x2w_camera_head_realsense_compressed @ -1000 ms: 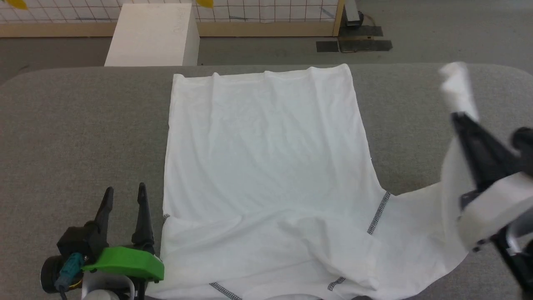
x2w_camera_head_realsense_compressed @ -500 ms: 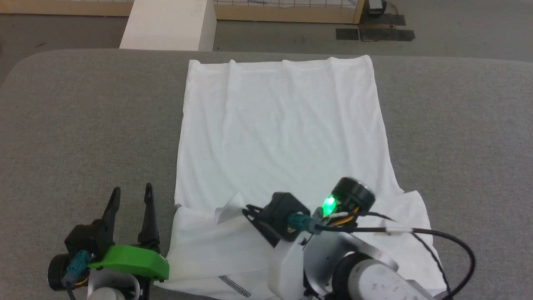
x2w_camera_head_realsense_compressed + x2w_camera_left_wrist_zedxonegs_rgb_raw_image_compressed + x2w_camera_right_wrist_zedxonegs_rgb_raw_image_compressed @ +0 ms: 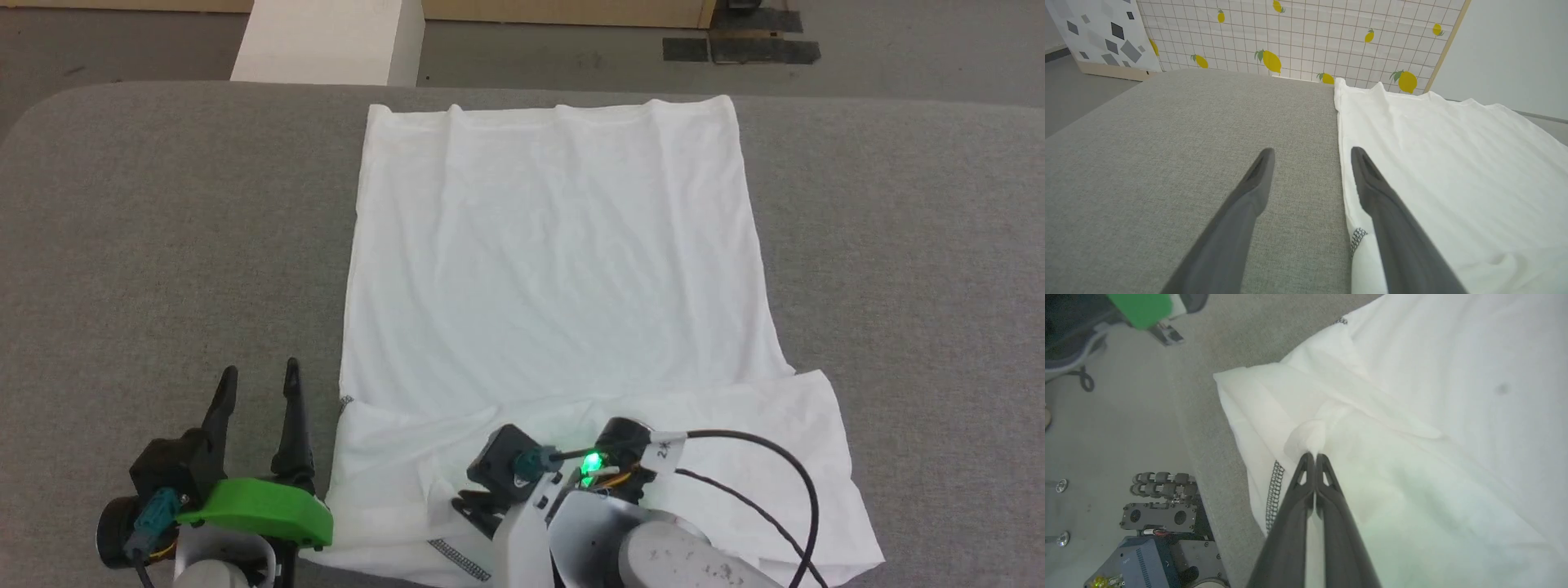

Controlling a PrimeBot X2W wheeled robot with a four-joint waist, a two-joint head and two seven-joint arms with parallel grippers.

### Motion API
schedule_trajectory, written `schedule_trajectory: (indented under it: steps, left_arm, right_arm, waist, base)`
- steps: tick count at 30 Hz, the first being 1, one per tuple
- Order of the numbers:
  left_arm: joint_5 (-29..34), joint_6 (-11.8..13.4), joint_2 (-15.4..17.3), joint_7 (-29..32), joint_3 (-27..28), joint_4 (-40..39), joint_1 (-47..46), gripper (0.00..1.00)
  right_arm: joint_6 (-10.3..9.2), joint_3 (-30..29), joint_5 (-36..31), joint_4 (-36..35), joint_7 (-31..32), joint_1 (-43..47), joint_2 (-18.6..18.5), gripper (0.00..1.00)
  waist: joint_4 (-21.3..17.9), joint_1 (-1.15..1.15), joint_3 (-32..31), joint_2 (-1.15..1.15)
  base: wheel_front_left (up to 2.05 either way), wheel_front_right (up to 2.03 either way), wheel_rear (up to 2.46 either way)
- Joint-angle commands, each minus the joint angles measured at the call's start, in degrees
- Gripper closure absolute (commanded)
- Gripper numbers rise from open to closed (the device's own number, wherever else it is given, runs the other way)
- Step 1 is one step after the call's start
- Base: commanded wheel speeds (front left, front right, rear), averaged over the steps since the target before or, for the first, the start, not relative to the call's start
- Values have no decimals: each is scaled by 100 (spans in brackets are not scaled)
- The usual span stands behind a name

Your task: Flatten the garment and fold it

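Head view: the shirt (image 3: 555, 261) lies spread on the grey table (image 3: 163, 229), its body smooth and a sleeve (image 3: 759, 441) laid across the near end; the main folds look not yet made. The left gripper (image 3: 260, 369) rests just beside the shirt's left edge, its 2 fingers apart and empty. The right gripper (image 3: 461, 505) moves above the near cloth.

Left wrist view: 1 finger overlaps the shirt's edge.

Right wrist view: both fingers press together, pinching a small bunch of cloth.
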Motion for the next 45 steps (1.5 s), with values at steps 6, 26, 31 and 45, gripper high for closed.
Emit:
schedule_trajectory:
  steps: [6, 26, 31, 45]
  left_arm:
    - [-55, -23, 28, -25, -46, 63, -24, 0]
    - [-194, -499, 1260, 2063, -121, 316, -2398, 0]
    - [-381, -523, 1826, 3301, 58, 562, -3481, 0]
    - [-503, 276, 2464, 5621, 405, 650, -5032, 0]
  right_arm:
    - [-9, -733, 515, -374, -752, 33, 29, 0]
    - [-9, -4352, -372, -2207, -2145, 1527, 30, 0]
    - [-9, -4421, -263, -2321, -2288, 1394, 30, 0]
    - [-9, -4082, 81, -2127, -2713, 834, 30, 0]
  waist:
    - [-172, 0, -211, 0]
    - [-1426, 0, 794, 0]
    - [-1812, 0, 1524, 0]
    - [-2344, 0, 2718, 0]
  base:
    - [0, 0, 0]
    - [0, 0, 0]
    - [0, 0, 0]
    - [0, 0, 0]
